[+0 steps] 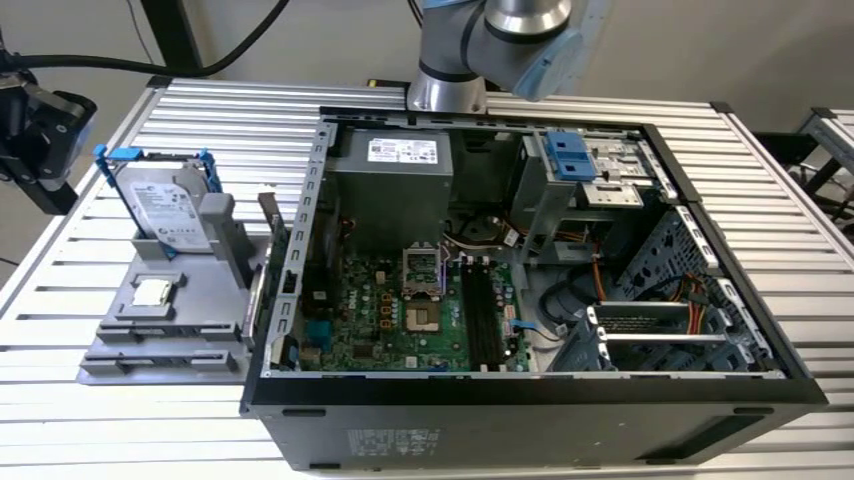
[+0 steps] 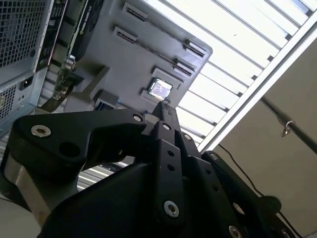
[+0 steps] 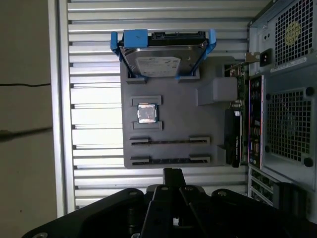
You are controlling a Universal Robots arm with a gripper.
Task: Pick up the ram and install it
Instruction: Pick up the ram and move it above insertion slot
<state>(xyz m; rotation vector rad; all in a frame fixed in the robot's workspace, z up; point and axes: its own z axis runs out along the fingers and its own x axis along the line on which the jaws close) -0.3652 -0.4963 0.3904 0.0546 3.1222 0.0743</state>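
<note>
In both wrist views my gripper (image 3: 171,172) (image 2: 163,106) has its black fingers closed together with nothing between them. It hangs above the grey parts holder (image 3: 171,104) (image 1: 160,340), off the end with two long narrow slots (image 3: 171,141). Those slots show thin dark lines. They are the ram sticks, standing edge-up. To the exterior view's right of the holder stands the open computer case (image 1: 534,385), with the motherboard (image 1: 400,320) and its long black memory slots (image 1: 487,315) exposed.
On the holder sit a silver hard drive in a blue frame (image 3: 161,57) (image 1: 167,205) and a small square silver chip (image 3: 146,113) (image 1: 151,291). A black and green card (image 3: 233,139) stands between holder and case. My black gripper hangs at the exterior view's left edge.
</note>
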